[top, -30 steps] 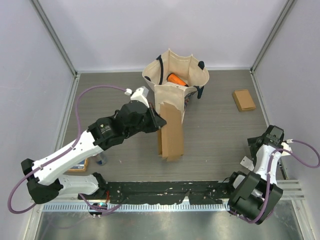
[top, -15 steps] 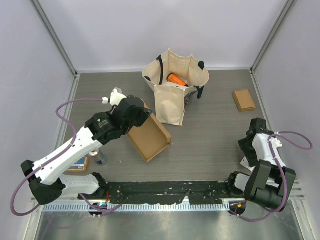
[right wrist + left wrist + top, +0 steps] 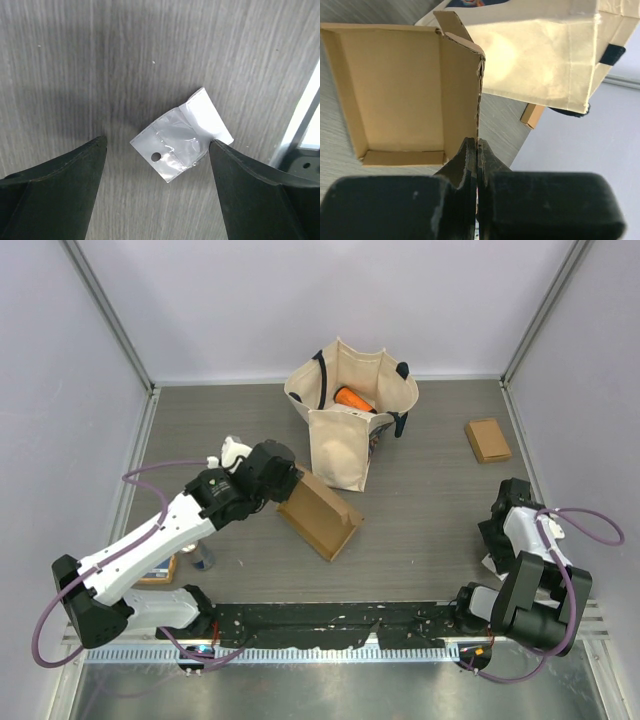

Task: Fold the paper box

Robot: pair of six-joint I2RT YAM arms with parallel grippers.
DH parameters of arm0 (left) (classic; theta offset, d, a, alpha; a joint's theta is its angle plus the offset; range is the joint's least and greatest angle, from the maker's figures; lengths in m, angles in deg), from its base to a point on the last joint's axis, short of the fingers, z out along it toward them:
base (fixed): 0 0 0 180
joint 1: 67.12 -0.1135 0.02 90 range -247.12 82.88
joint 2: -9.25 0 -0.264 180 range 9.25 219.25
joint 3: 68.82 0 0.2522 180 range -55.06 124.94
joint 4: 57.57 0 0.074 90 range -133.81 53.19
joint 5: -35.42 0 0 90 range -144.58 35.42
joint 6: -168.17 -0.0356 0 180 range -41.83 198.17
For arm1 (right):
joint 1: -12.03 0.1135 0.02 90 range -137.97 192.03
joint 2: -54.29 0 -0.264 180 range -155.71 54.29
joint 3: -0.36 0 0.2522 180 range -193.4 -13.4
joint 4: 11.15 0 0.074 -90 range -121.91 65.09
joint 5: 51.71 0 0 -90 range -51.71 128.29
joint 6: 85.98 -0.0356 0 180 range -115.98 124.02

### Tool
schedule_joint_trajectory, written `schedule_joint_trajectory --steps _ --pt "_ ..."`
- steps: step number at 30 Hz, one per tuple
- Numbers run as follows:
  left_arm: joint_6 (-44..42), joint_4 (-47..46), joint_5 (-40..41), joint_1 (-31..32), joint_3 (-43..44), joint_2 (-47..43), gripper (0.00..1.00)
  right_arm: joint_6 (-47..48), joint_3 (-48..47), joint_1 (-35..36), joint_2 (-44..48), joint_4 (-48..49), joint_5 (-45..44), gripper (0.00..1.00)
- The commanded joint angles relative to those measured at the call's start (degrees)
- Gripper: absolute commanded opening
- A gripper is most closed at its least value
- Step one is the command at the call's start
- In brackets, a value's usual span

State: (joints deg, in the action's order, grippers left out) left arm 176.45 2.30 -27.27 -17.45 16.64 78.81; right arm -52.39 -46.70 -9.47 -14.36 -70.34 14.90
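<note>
You will find the left gripper point(image 3: 476, 150) pressed together on a thin upright panel of the paper box point(image 3: 320, 515). The wrist view shows both fingers point(image 3: 465, 162) pinching the cardboard edge-on, with no gap between pad and panel. The box is an open brown tray, its inner floor and low side walls plainly visible to the left of the pinched panel, and a small corner tab stands up at the far end. From above, it is held up above the table point(image 3: 430, 500) left of centre, just in front of the cream tote bag point(image 3: 345, 440), its near corner pointing toward the arm bases. It looks tilted, and its base does not lie flat on the surface. The bag stands upright and open at the back of the table, with an orange object point(image 3: 352, 399) inside. A small flat brown cardboard piece point(image 3: 488, 440) lies well apart to the right of the bag. On the right side, the right gripper point(image 3: 157, 142) points down at the table with its fingers spread wide and nothing between them in contact. A small clear plastic packet point(image 3: 175, 147) with a punched hole lies on the table beneath the gap, touching neither finger. The right arm is folded close to its base at the table's right edge.
</note>
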Motion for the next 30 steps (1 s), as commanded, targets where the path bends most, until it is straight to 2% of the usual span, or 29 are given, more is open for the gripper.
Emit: schedule_joint_trajectory --steps 1,3,4,5,6,9,10,14,18,19,24,25,28,30 --pt "6.5 -2.4 1.0 -1.0 -1.6 -2.1 0.0 1.2 2.9 -0.1 0.1 7.0 2.7 0.87" --pt "8.8 1.7 3.3 -1.0 0.4 -1.1 0.0 0.8 3.9 0.0 0.5 7.7 3.4 0.76" --pt "9.9 3.1 4.2 -1.1 1.1 -0.7 0.0 0.2 4.7 0.0 0.6 7.7 3.7 0.68" --pt "13.3 4.8 4.9 -1.1 1.8 -0.4 0.0 -0.2 5.2 0.0 1.0 7.8 4.1 0.54" --pt "15.3 7.8 5.7 -1.2 2.5 0.2 0.0 -0.2 5.6 -0.1 1.2 8.3 4.7 0.49" --pt "18.1 8.8 7.4 -1.5 2.7 0.1 0.0 0.0 6.3 0.0 2.2 9.8 4.4 0.42" --pt "19.4 8.9 8.7 -1.5 1.7 -0.3 0.0 0.5 5.9 0.0 2.3 10.9 4.2 0.33" --pt "24.5 8.9 9.6 -2.7 -0.4 -0.7 0.0 1.9 5.2 0.1 1.9 13.4 5.0 0.15" --pt "34.1 10.9 8.8 -2.6 -1.6 -0.4 0.0 5.1 4.9 1.4 0.6 16.9 6.3 0.06" --pt "36.4 11.2 8.7 -2.6 -1.7 -0.3 0.0 5.7 4.6 2.5 0.3 18.0 6.6 0.01" --pt "41.1 18.2 9.9 -2.6 2.0 2.3 0.0 6.1 1.9 10.1 1.1 15.9 4.8 0.01" --pt "41.6 19.8 10.1 -2.6 3.2 3.2 0.0 6.0 0.6 14.8 2.7 14.2 4.3 0.01" --pt "43.4 23.9 10.9 -2.6 7.0 6.3 0.0 5.9 0.0 21.5 6.5 13.3 6.2 0.01" --pt "45.1 24.6 10.4 -2.8 7.7 7.4 0.0 6.7 1.1 31.6 11.8 14.0 9.1 0.01"
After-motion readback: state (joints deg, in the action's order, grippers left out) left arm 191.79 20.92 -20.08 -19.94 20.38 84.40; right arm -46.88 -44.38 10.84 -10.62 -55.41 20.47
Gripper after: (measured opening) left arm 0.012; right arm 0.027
